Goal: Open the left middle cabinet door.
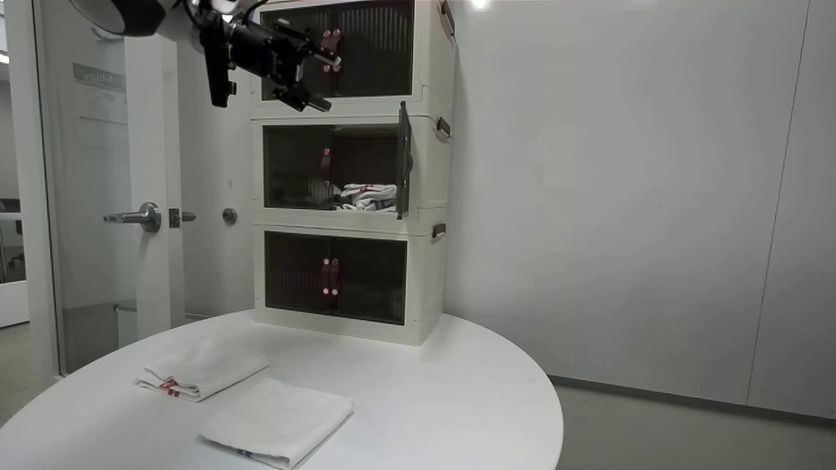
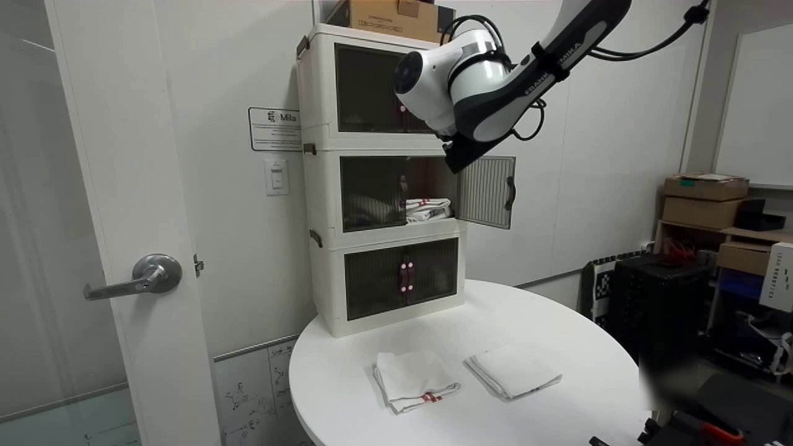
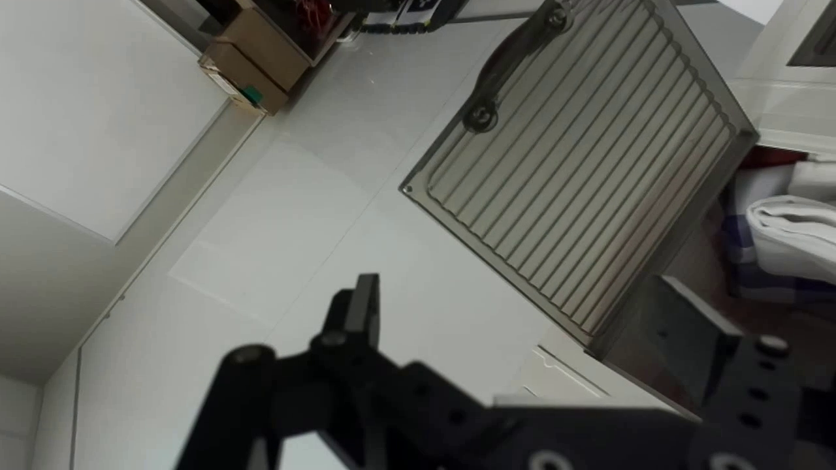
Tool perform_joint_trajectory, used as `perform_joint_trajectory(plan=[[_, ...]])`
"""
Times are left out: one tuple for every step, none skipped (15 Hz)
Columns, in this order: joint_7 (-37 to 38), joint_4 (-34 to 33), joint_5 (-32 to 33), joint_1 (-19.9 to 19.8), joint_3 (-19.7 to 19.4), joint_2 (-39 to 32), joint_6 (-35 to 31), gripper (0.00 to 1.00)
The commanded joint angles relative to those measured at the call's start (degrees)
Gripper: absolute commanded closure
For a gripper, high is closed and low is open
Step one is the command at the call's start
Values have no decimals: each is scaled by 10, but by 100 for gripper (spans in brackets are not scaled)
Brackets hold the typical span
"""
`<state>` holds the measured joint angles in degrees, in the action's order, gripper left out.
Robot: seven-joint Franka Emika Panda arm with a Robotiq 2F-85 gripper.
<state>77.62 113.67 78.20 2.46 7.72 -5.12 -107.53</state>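
The left middle cabinet door (image 1: 294, 166) is a dark smoky panel with a small dark handle (image 1: 326, 163). It is shut and also shows in an exterior view (image 2: 372, 193); it is out of the wrist view. The right middle door (image 1: 403, 160) stands swung open; it shows large, with its ribs and handle, in the wrist view (image 3: 581, 150) and in an exterior view (image 2: 488, 192). My gripper (image 1: 328, 83) is open and empty, in front of the white cabinet (image 1: 431, 170) near the top tier's lower part. Its spread fingers show in the wrist view (image 3: 522, 287).
Folded white cloths (image 1: 368, 196) lie inside the middle tier. Two folded cloths (image 1: 202, 365) (image 1: 281, 418) lie on the round white table (image 1: 457, 398). A cardboard box (image 2: 390, 17) is on top of the cabinet. A room door with a lever handle (image 2: 152, 275) stands beside the cabinet.
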Motion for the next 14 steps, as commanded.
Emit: perform_joint_trajectory(plan=[[14,-62,34,28,-2,-70,7,0],[16,-82,42,33,-2,-91,3,0],[19,-98,51,38,-3,-108,0,0],[23,-119,59,43,-5,-130,-3,0],[28,-137,64,45,-6,-147,-8,0],[34,-157,65,48,-6,-167,-10,0],[39,-179,67,50,-8,-188,-14,0],[42,-198,66,52,-8,-205,-16,0],[46,-219,65,56,-9,-225,-15,0],[48,-236,63,58,-10,-240,-18,0],[48,-253,62,61,-10,-254,-21,0],[46,-268,61,63,-11,-267,-24,0],[44,-281,59,65,-12,-277,-30,0],[44,-294,58,67,-13,-287,-33,0]])
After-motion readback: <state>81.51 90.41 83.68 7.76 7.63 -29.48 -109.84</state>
